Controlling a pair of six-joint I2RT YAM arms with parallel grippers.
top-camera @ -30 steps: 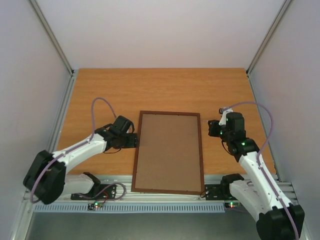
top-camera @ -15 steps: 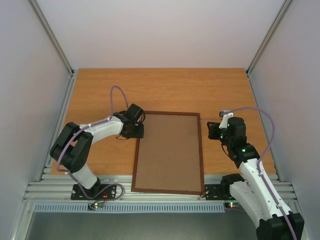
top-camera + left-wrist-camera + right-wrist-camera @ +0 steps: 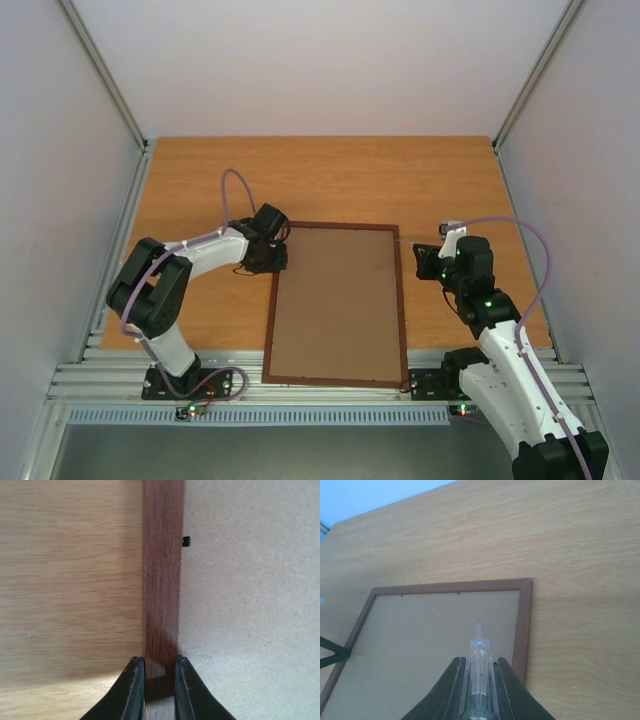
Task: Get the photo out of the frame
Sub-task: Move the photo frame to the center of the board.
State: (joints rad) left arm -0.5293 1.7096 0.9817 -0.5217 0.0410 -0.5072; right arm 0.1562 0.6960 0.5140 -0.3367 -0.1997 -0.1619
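Back-up frame [image 3: 337, 300] runs lengthwise near-far; left gripper [image 3: 159, 661] pinches its rail [image 3: 162, 580], right gripper [image 3: 479, 662] grips clear tool [image 3: 479, 645].

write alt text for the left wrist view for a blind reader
Two black jaws pinch the dark reddish-brown side rail of a picture frame lying face down. Wooden table shows to the rail's left, the frame's brown backing board to its right, with a small black tab at the board's edge.
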